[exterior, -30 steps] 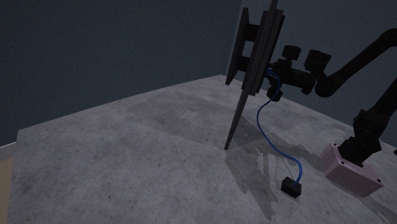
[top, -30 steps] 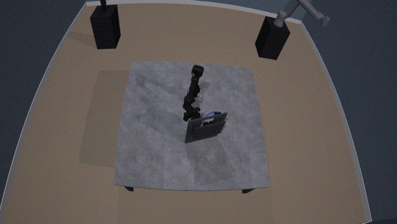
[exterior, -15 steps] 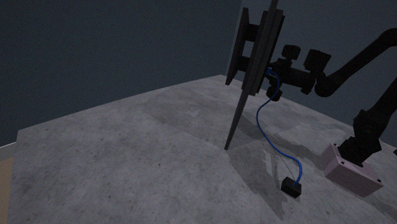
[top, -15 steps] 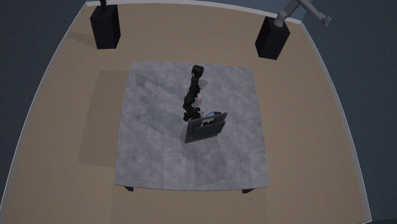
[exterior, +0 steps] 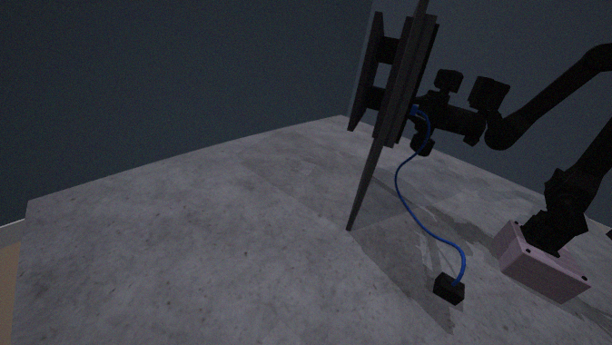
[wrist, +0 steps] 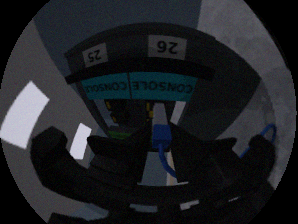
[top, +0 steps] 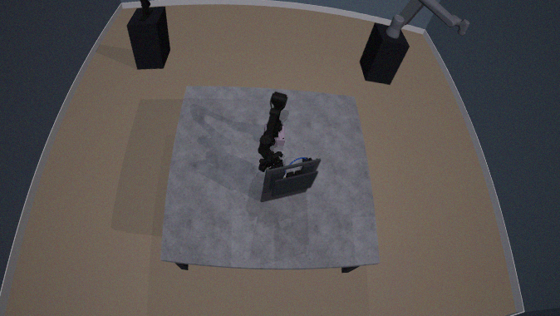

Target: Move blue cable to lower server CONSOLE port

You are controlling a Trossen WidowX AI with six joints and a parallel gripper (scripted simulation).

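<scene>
1. Blue plug point(exterior: 414, 109) point(wrist: 161, 135) sits between the jaws point(top: 281, 164) point(exterior: 415, 110) — nearly closed, gripping it — facing the ports, its pale nose showing, perhaps to line up insertion.
2. Cable point(top: 296, 160) point(exterior: 410, 209) point(wrist: 166, 166) droops to a black block point(exterior: 449, 289) on the desk point(top: 208, 233) point(exterior: 182, 272), probably its anchor.
3. Labels read "CONSOLE" twice, "25" and "26" — all upside down in the wrist view.
</scene>
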